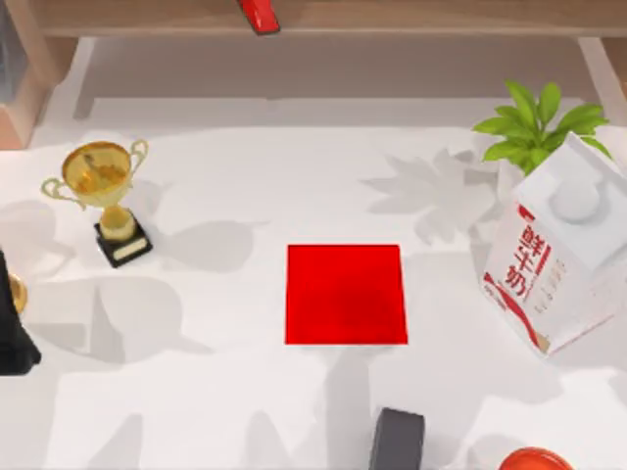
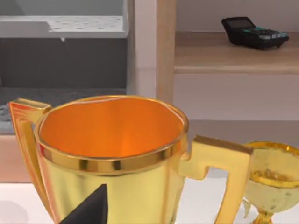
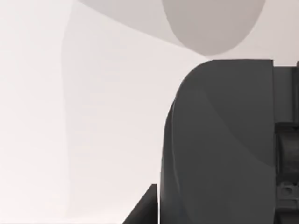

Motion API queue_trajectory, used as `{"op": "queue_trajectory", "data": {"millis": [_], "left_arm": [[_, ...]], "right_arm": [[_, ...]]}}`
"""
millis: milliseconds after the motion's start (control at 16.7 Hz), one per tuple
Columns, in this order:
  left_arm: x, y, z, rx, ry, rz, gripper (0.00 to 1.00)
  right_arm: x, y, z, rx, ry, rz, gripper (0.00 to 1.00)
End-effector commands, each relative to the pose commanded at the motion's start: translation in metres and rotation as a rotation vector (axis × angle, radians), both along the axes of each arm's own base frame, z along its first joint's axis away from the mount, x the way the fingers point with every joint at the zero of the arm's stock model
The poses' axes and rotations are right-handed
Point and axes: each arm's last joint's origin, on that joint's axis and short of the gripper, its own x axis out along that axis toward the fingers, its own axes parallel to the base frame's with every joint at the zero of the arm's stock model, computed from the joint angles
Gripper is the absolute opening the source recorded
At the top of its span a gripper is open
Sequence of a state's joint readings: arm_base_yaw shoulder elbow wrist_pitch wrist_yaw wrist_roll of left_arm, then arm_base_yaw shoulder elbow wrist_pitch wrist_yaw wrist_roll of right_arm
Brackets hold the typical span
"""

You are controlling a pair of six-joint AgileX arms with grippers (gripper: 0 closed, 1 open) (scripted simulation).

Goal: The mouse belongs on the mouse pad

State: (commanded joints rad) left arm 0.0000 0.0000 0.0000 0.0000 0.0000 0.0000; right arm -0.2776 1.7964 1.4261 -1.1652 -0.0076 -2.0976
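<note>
The mouse pad (image 1: 346, 294) is a flat bright red square lying bare at the table's middle. The mouse (image 1: 397, 441), dark grey with rounded corners, lies apart from the pad, out of the top view; the dark grey thing cut off by the top view's lower edge is another object. In the right wrist view the mouse (image 3: 219, 144) looms very close, with a slot along one side. A dark tip of my right gripper (image 3: 148, 207) sits right beside it. My left arm (image 1: 12, 338) is parked at the table's left edge. The left gripper (image 2: 88, 210) faces a gold cup.
A gold trophy (image 1: 106, 191) stands at the back left, and a second gold cup (image 2: 112, 154) sits right before the left arm. A milk carton (image 1: 554, 264) and a plant (image 1: 534, 122) fill the right side. A red-orange round object (image 1: 534, 458) sits front right. A calculator (image 2: 254, 31) lies on the back shelf.
</note>
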Motion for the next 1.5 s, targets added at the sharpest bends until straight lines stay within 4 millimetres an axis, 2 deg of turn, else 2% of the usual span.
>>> {"op": "queue_trajectory", "data": {"millis": [240, 600, 720, 840, 960, 1080, 1320, 1500], "left_arm": [[0.000, 0.000, 0.000, 0.000, 0.000, 0.000, 1.00], [0.000, 0.000, 0.000, 0.000, 0.000, 0.000, 1.00], [0.000, 0.000, 0.000, 0.000, 0.000, 0.000, 1.00], [0.000, 0.000, 0.000, 0.000, 0.000, 0.000, 1.00], [0.000, 0.000, 0.000, 0.000, 0.000, 0.000, 1.00], [0.000, 0.000, 0.000, 0.000, 0.000, 0.000, 1.00], [0.000, 0.000, 0.000, 0.000, 0.000, 0.000, 1.00], [0.000, 0.000, 0.000, 0.000, 0.000, 0.000, 1.00]], "right_arm": [[0.014, 0.034, 0.043, 0.043, -0.120, -0.118, 0.00], [0.028, 0.119, 0.116, 0.231, -0.260, -0.496, 0.00], [0.031, 0.150, 0.130, 0.310, -0.254, -0.684, 0.00], [0.034, 0.183, 0.134, 0.374, -0.216, -0.888, 0.00], [0.039, 0.218, 0.127, 0.409, -0.155, -1.096, 0.00], [0.044, 0.254, 0.110, 0.404, -0.088, -1.292, 0.00], [0.046, 0.321, 0.055, 0.298, 0.002, -1.599, 0.00], [0.041, 0.361, 0.007, 0.176, 0.019, -1.743, 0.00]]}}
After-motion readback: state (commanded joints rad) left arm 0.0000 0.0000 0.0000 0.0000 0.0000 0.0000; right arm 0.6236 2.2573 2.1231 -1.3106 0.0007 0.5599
